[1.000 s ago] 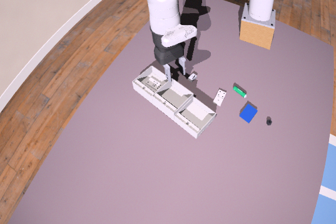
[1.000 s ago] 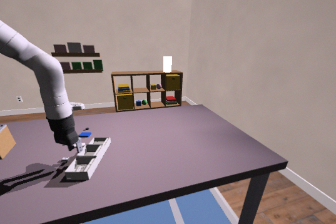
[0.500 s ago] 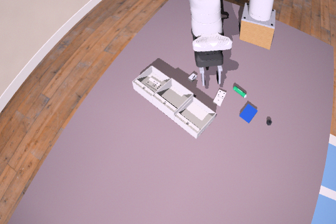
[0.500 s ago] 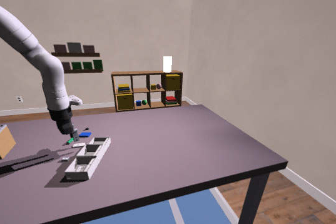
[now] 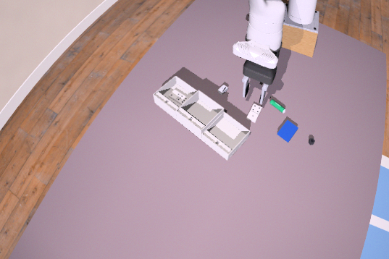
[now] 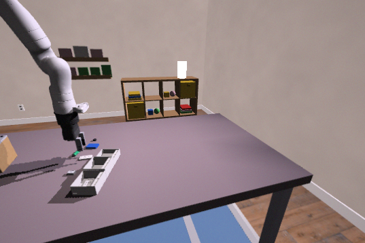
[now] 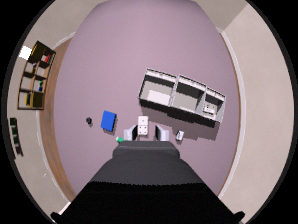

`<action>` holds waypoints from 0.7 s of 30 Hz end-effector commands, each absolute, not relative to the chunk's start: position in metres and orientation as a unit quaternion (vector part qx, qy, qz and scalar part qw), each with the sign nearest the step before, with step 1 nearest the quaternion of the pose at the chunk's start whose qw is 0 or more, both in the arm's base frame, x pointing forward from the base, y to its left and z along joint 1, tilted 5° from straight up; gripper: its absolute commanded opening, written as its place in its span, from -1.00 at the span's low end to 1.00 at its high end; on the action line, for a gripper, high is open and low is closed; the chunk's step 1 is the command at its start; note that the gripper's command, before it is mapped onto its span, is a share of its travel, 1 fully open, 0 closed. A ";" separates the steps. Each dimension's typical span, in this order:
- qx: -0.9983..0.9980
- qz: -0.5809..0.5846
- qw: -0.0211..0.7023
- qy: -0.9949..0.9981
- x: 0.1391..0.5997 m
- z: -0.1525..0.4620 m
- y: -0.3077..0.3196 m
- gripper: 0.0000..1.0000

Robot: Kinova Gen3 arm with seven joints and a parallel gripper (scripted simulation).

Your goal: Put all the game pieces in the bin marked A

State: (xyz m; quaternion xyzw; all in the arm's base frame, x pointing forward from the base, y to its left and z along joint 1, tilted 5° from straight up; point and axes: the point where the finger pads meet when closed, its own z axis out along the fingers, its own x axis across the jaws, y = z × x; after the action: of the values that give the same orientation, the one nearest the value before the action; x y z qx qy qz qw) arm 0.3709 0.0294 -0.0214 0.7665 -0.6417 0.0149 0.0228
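hovering just above the white domino (image 5: 255,112), which lies flat on the table (image 5: 139,202) just beside the row of bins, the gripper (image 5: 254,95) has its fingers spread partway and nothing between them. the tile lies between the nearest bin (image 5: 227,137) and the green cylinder (image 5: 277,105), touching neither.

to take it well, i would judge the fingers should be turned to span the tile's short width, centred over its middle, then lowered straight until the tips nearly meet the table before closing. the green cylinder is near on one side, so the descent wants to be plumb, not swept. the lift should clear the bin walls before any travel toward the far end bin (image 5: 174,95), which already shows a dotted piece inside and is likely the one marked a; no letter can be read from these views.

counted: three white bins joined in one row; one domino on the table and one dotted piece in the far bin; one green cylinder; one flat blue block (image 5: 287,131); one small dark object (image 5: 311,139), too small to name; one small grey-white item (image 5: 223,88) behind the bins, also unclear.
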 end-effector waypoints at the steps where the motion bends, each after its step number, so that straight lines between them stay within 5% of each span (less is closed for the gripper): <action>1: 0.762 0.041 0.025 -0.646 0.370 -0.018 0.056 0.57; 21: 0.762 0.041 0.025 -0.646 0.370 -0.018 0.046 0.57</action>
State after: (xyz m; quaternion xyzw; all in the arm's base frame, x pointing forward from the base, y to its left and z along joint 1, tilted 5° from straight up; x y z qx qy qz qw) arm 0.3686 0.0490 -0.0185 0.7640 -0.6435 0.0402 0.0256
